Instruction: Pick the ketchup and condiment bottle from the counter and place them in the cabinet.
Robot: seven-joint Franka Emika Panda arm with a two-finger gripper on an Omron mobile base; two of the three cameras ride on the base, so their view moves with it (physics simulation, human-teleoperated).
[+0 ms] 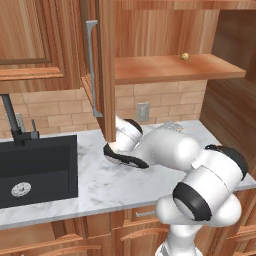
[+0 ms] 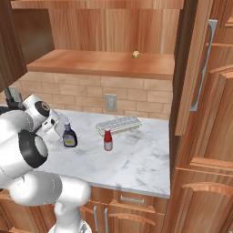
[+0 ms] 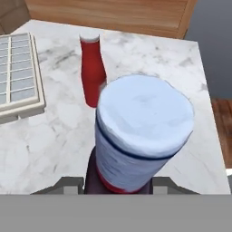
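Observation:
The condiment bottle (image 2: 69,137), squat and dark with a yellowish label, stands on the marbled counter (image 2: 136,159) at its left side. My gripper (image 2: 63,129) is shut on it from the left. In the hand view its blue-white cap (image 3: 142,129) looms close between the fingertips (image 3: 68,185). The ketchup (image 2: 108,139), a slim red bottle with a white cap, stands upright a short way to the right of it; in the hand view the ketchup (image 3: 92,68) is just beyond the cap. The cabinet (image 2: 100,63) hangs open above, its plank shelf (image 1: 165,67) bare wood.
A white gridded tray (image 2: 119,124) lies behind the ketchup near the brick wall. A small yellowish ball (image 2: 135,54) sits on the shelf. The open cabinet door (image 1: 100,70) with its grey handle hangs over the counter. A black sink (image 1: 35,170) and faucet (image 1: 12,122) lie left.

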